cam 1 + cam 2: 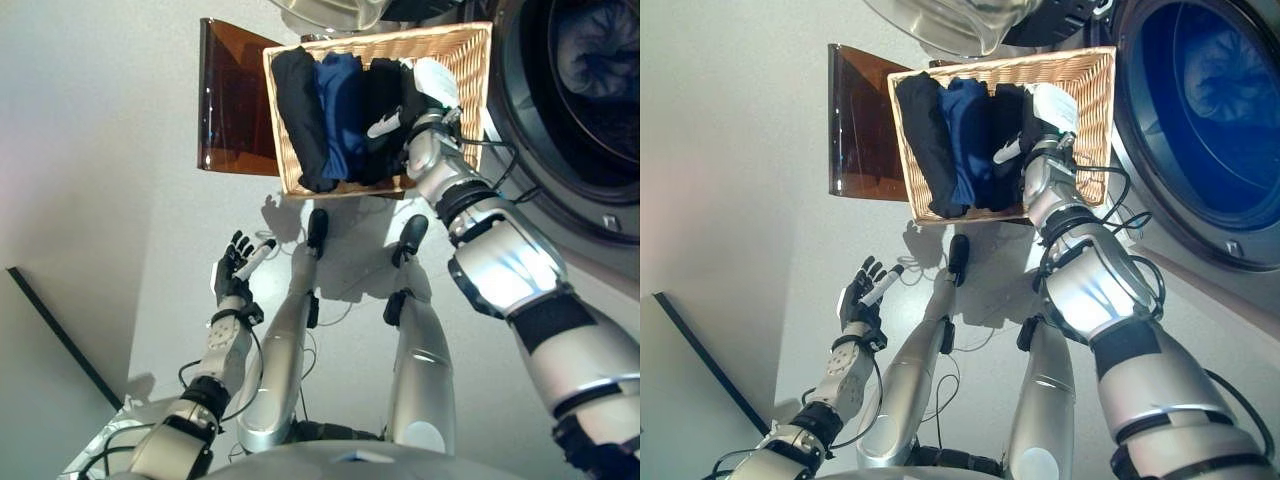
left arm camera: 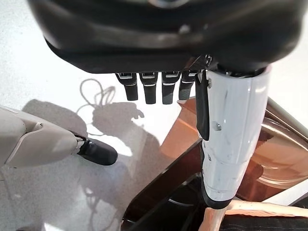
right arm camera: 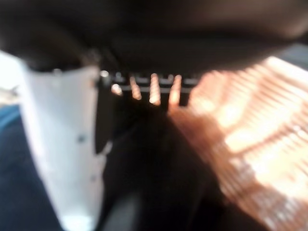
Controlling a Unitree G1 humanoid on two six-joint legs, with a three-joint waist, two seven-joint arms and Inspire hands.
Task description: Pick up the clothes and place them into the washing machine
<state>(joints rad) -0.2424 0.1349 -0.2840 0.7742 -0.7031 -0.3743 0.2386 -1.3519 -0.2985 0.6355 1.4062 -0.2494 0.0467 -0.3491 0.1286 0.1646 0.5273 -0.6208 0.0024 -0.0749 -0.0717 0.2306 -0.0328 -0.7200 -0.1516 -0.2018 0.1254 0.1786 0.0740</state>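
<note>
A wicker basket (image 1: pixel 470 55) stands on a brown see-through stand beside the washing machine (image 1: pixel 560 150). It holds a black garment (image 1: pixel 300 110), a blue garment (image 1: pixel 340 100) and more black cloth (image 1: pixel 385 85) side by side. My right hand (image 1: pixel 412 112) is down inside the basket on the black cloth at the right. Its white-covered thumb (image 1: pixel 384 126) sticks out and its fingers (image 3: pixel 151 91) lie straight over the dark cloth. My left hand (image 1: pixel 233 268) hovers open above the bare floor, well short of the basket.
The brown see-through stand juts out past the basket's left side. The machine's round opening (image 1: pixel 1210 90) is at the right, with crumpled cloth (image 1: pixel 600 50) inside the drum. Its glass door (image 1: pixel 325 12) hangs over the basket's far edge. A dark floor edge (image 1: pixel 60 340) runs at lower left.
</note>
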